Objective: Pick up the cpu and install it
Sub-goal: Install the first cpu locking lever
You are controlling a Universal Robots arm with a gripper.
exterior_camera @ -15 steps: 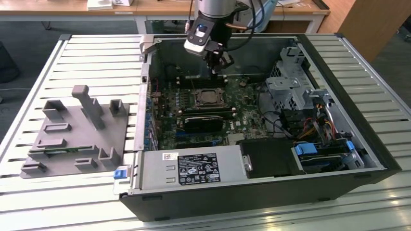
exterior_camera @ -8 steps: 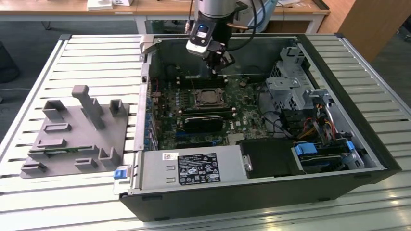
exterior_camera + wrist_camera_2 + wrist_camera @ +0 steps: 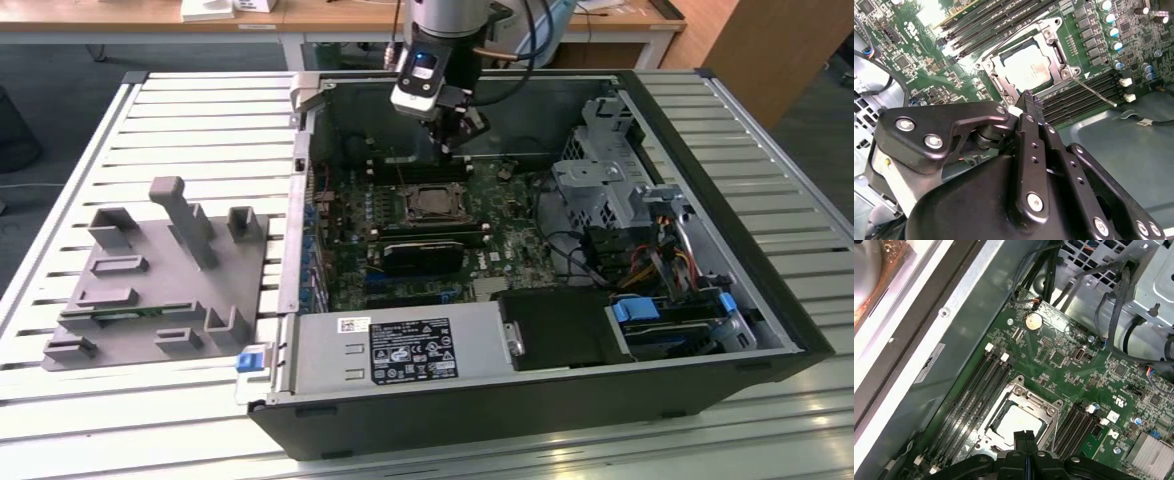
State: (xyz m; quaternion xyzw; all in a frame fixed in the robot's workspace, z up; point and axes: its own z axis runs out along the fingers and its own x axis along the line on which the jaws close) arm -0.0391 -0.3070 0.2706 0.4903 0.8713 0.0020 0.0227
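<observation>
The cpu (image 3: 430, 203) lies flat in the motherboard socket inside the open computer case (image 3: 787, 300), its silvery top up and a metal frame around it. Both wrist views show the cpu (image 3: 1026, 67) (image 3: 1016, 420) seated in that frame. My gripper (image 3: 454, 140) hangs above the board, just beyond the socket's far side in the exterior view. Its two black fingers (image 3: 1026, 102) (image 3: 1025, 440) are pressed together and hold nothing. A thin socket lever (image 3: 1094, 92) sticks out beside the frame.
A grey fixture plate (image 3: 154, 280) with upright posts lies on the slatted table at the exterior view's left. In the case sit a black heatsink (image 3: 424, 255), a power supply (image 3: 400, 350), a drive cage (image 3: 607, 180) and loose cables (image 3: 587, 260). Memory slots (image 3: 979, 385) flank the socket.
</observation>
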